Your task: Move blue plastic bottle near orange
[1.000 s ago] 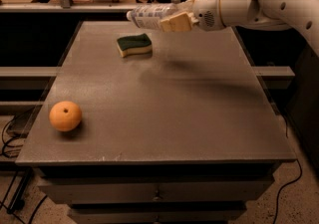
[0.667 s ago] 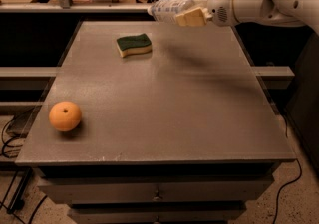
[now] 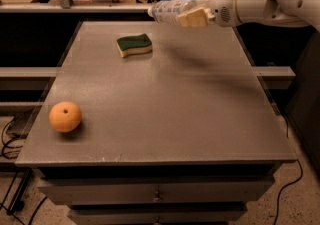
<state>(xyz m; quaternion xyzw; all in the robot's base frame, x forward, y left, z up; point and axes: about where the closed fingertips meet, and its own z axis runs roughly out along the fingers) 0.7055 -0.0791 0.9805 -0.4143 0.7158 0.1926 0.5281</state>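
The blue plastic bottle (image 3: 169,10), clear with a pale label, is held sideways in the air above the table's far edge, its cap end pointing left. My gripper (image 3: 196,17) is shut on the bottle's right end, with the white arm reaching in from the upper right. The orange (image 3: 65,116) sits on the grey table (image 3: 170,104) near the front left corner, far from the bottle.
A green-and-yellow sponge (image 3: 134,44) lies on the table's far left part, below and left of the bottle. Drawers run under the table's front edge. Cables lie on the floor at left and right. Shelving stands behind the table.
The gripper with the bottle moved right, then held still; the bottle stays lifted above the far edge. The orange and sponge have not moved.
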